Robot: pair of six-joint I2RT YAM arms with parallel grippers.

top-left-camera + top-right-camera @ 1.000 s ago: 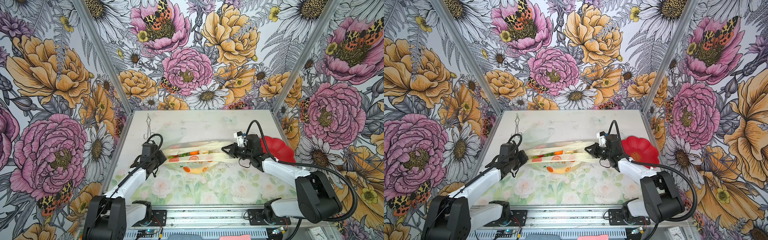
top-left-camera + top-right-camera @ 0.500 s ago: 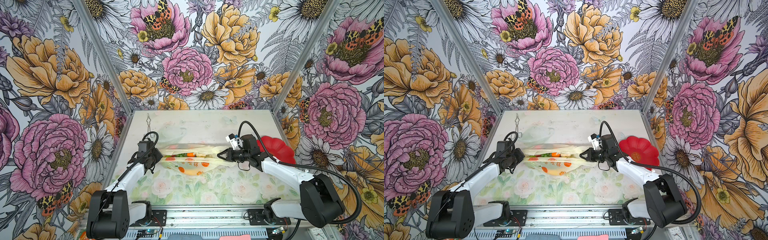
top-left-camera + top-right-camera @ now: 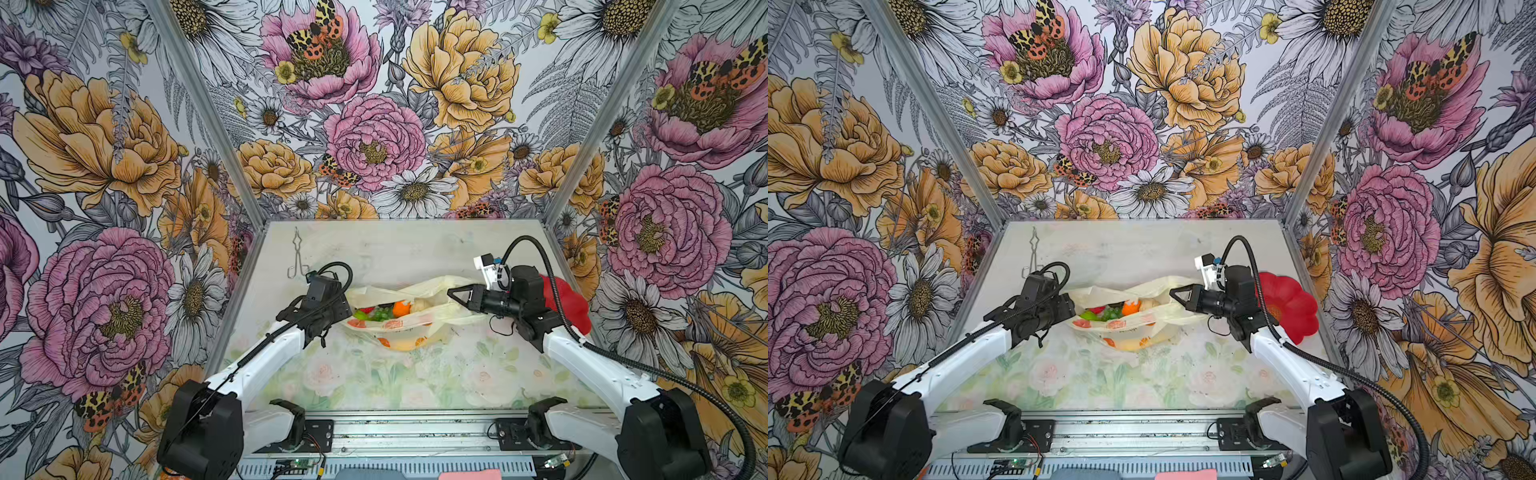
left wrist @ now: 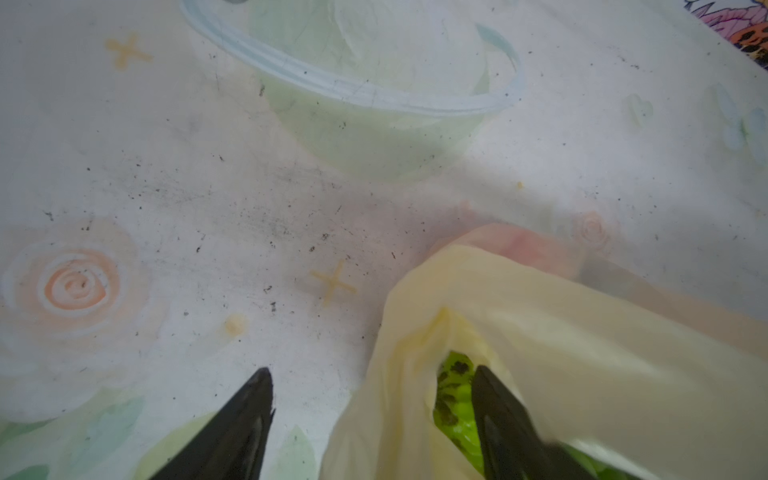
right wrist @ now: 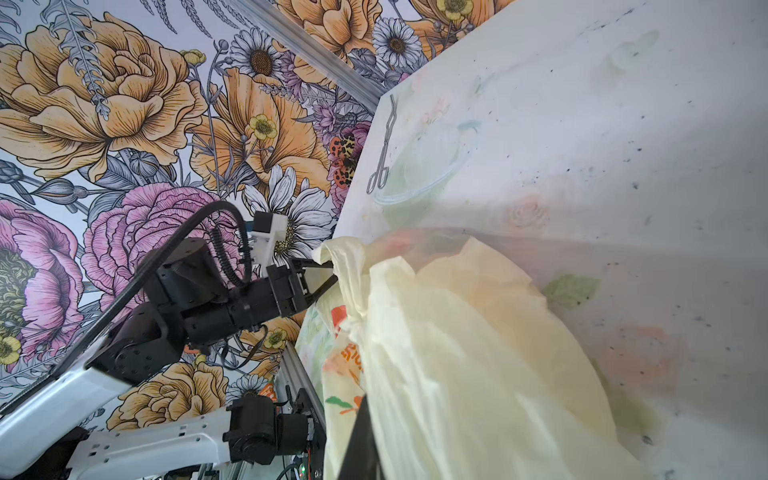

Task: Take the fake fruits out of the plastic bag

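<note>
The pale-yellow plastic bag (image 3: 415, 328) (image 3: 1133, 332) lies mid-table with its mouth gaping. Inside it show fake fruits: an orange (image 3: 401, 308) (image 3: 1130, 308), green grapes (image 3: 380, 314) (image 3: 1109, 312) and a red piece (image 3: 365, 310). My left gripper (image 4: 374, 386) (image 3: 343, 311) (image 5: 332, 272) is open at the bag's left end. One finger (image 4: 494, 399) sits inside the bag's loop beside a green spotted fruit (image 4: 455, 395). My right gripper (image 3: 453, 293) (image 3: 1175, 293) is shut on the bag's right handle. Bag film hides most of its fingers in the right wrist view.
A red flower-shaped plate (image 3: 571, 303) (image 3: 1289, 307) sits behind my right wrist at the table's right edge. Metal tongs (image 3: 297, 259) (image 5: 384, 153) lie at the back left, next to a clear plastic bowl (image 4: 374, 95) (image 5: 424, 166).
My left gripper has opened and let go of the bag's left handle. The bag, stretched taut between both grippers before, now sags with its mouth wider.
</note>
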